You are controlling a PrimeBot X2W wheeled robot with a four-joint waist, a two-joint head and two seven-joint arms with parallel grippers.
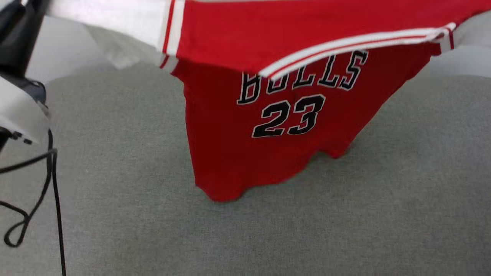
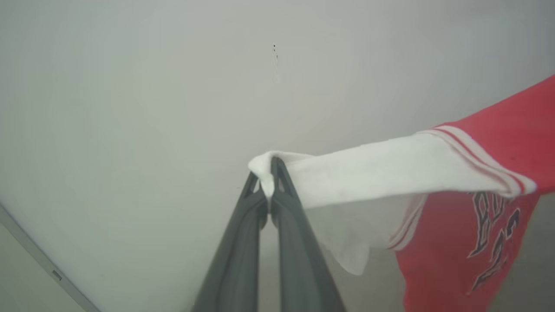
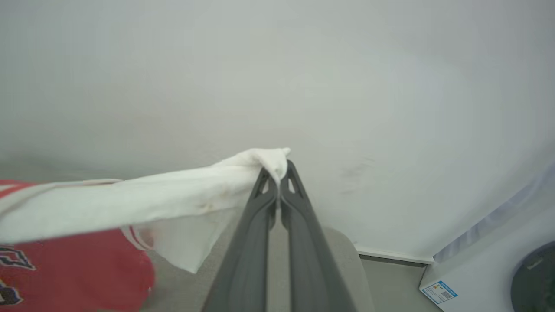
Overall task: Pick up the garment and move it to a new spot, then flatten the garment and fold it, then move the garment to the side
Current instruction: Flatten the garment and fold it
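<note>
— What takes up the most room?

— The grey upholstered surface (image 1: 115,172), with a pale wall (image 2: 173,108) behind it.

— And where is the jersey?

— The red Bulls jersey (image 1: 268,153) is held up in the air, spread wide over the far half of that surface, about midway between its left and right edges. The body hangs straight down. I cannot tell whether the lower hem rests on the fabric or stops just above it.

— How is it held?

— By its sleeves. The left gripper (image 2: 269,173) has its fingers pressed together on the tip of one white sleeve (image 2: 368,173). The right gripper (image 3: 277,171) pinches the tip of the other white sleeve (image 3: 151,199) the same way. Each sleeve runs taut from the fingers across to the red body.

— What does it look like?

— Red front, dark white-edged "BULLS" (image 1: 303,76) partly covered by a folded-over edge, and "23" (image 1: 289,117) below it. Red-and-white stripe trim (image 1: 345,46) runs along that edge and where the sleeves join.

— Anything small?

— A black cable (image 1: 53,184) loops down at the surface's left edge.
</note>
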